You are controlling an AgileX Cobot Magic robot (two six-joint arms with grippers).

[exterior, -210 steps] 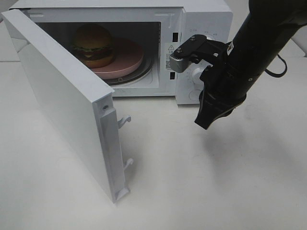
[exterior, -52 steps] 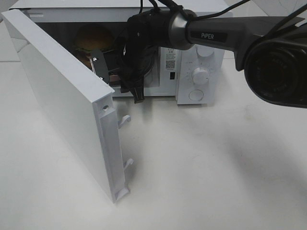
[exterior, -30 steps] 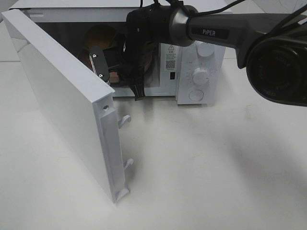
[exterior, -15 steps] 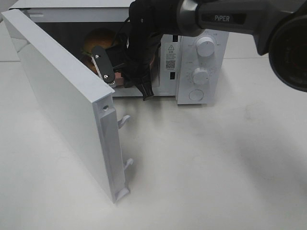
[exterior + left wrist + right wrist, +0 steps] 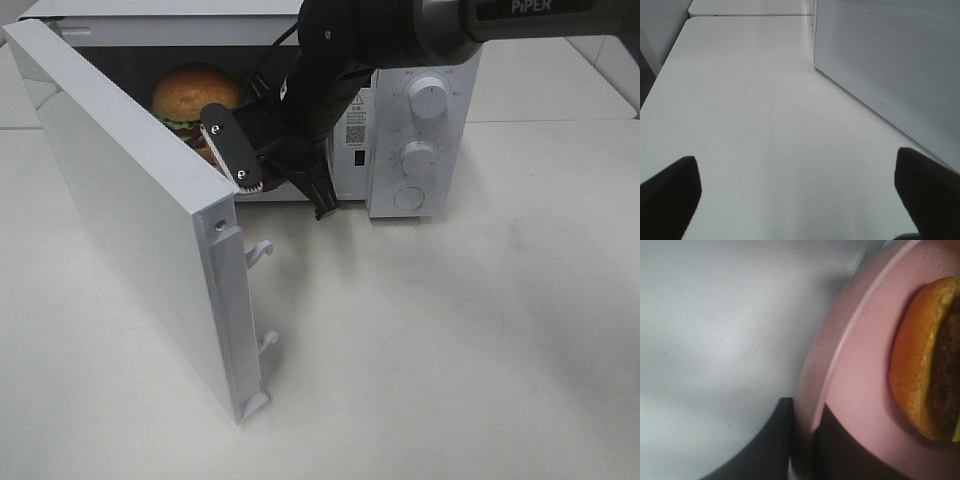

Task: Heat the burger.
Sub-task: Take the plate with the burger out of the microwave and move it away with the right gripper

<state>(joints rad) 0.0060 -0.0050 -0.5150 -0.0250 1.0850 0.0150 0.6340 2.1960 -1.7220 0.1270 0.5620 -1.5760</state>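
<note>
Inside the white microwave oven point(image 5: 420, 60), toward the hinge side of the cavity, sits the tall round burger point(image 5: 192, 98) with its glossy golden-brown bun and a green frill of lettuce; my wrist camera shows its bun and dark patty edge resting on the round pink plate point(image 5: 860, 405). My right claw point(image 5: 290, 180) reaches across into the doorway, and its fingers are pinched on the rim of that plate, one dark finger point(image 5: 765, 440) outside the rim and the other over the plate's face. My left claw point(image 5: 800, 200) hangs spread wide over bare table point(image 5: 740, 100) beside the perforated panel of the door, holding nothing. By my reckoning the unloading has only just begun: burger and plate are still in the oven, I have hold of the rim, and the white door point(image 5: 130, 220) stands swung wide open, so drawing the plate out, releasing it and shutting the door are all left. Whether the plate sits centred I cannot tell, since my own arm hides most of it from above. Counting: one burger, one plate, one oven with one door, two round dials point(image 5: 428, 97) and one round button point(image 5: 405, 198) below them, two white latch hooks point(image 5: 260, 250) on the door's edge, and my two claws.
</note>
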